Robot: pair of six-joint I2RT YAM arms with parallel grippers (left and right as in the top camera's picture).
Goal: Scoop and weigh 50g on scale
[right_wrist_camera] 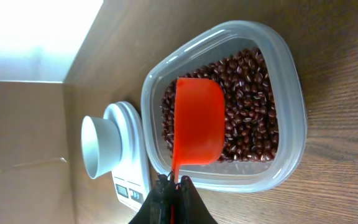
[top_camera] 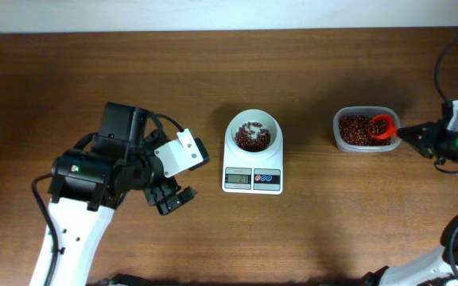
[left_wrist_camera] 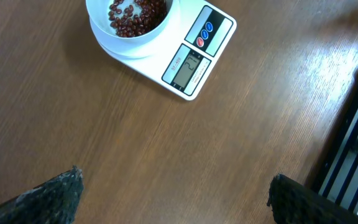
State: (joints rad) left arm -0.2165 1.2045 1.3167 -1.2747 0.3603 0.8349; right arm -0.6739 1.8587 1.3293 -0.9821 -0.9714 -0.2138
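Right wrist: right gripper (right_wrist_camera: 171, 184) apparently clamps the scoop (right_wrist_camera: 197, 124).

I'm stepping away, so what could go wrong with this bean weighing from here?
The right pincer grips the scoop only by the tip of its thin handle, so a loaded scoop might twist or slip. Bare table lies between the tub and the bowl on the scale, so beans could spill on the way.

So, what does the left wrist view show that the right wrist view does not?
Only the left wrist view: beans inside the bowl, and the open left tool. Only the right wrist view: the clear tub of beans and the orange scoop, its handle in the shut right tool. Both: the scale on the wooden table.
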